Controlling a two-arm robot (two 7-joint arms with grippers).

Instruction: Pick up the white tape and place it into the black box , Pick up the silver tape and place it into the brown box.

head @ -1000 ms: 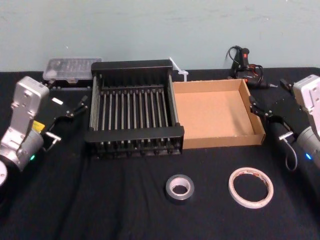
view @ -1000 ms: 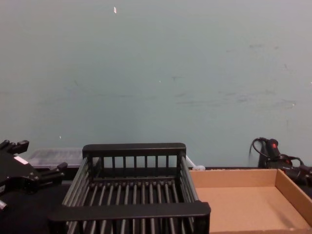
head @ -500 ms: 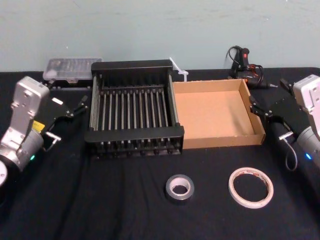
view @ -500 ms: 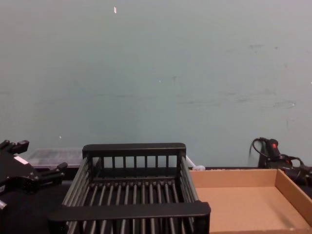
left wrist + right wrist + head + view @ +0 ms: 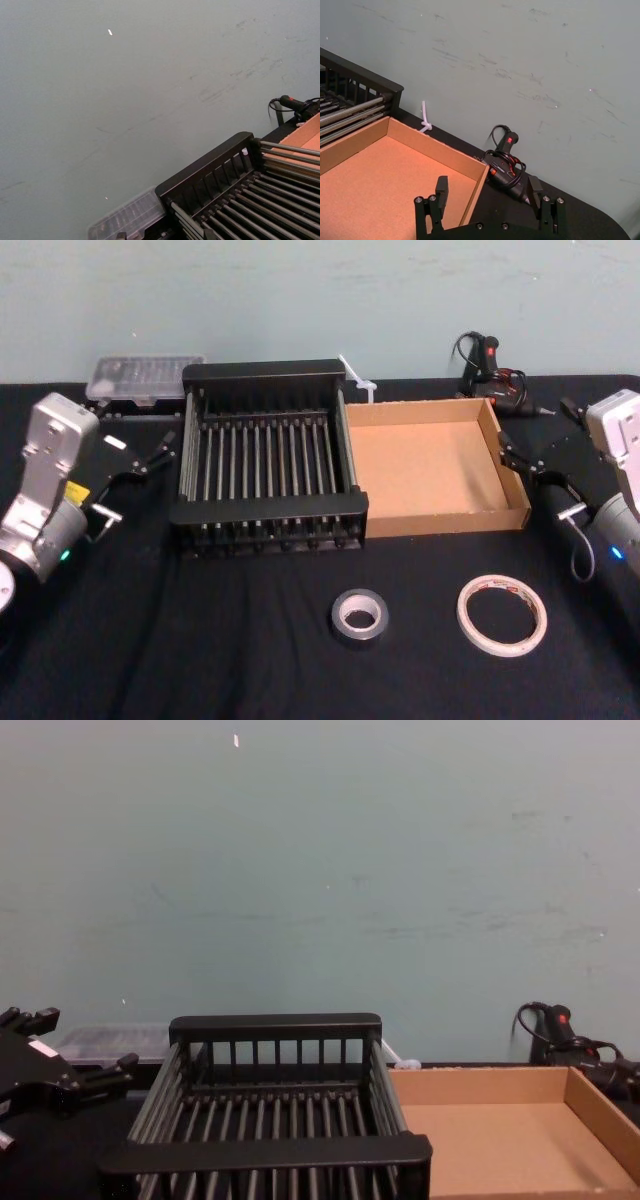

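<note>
The white tape (image 5: 502,614) lies flat on the black cloth at the front right. Left of it lies the silver tape (image 5: 359,614), dark outside with a pale centre. Behind them the black box (image 5: 268,507) and the brown box (image 5: 513,486) stand side by side, both with nothing inside. My left gripper (image 5: 135,435) hovers open left of the black box (image 5: 270,1152), far from both rolls. My right gripper (image 5: 535,430) hovers open just right of the brown box (image 5: 390,129), its fingers (image 5: 441,188) spread wide beside the box's right wall.
A clear plastic case (image 5: 143,375) sits behind the black box at the back left. A glue gun with cables (image 5: 490,365) lies behind the brown box, and a white zip tie (image 5: 358,380) lies between the boxes at the back. A wall closes the back.
</note>
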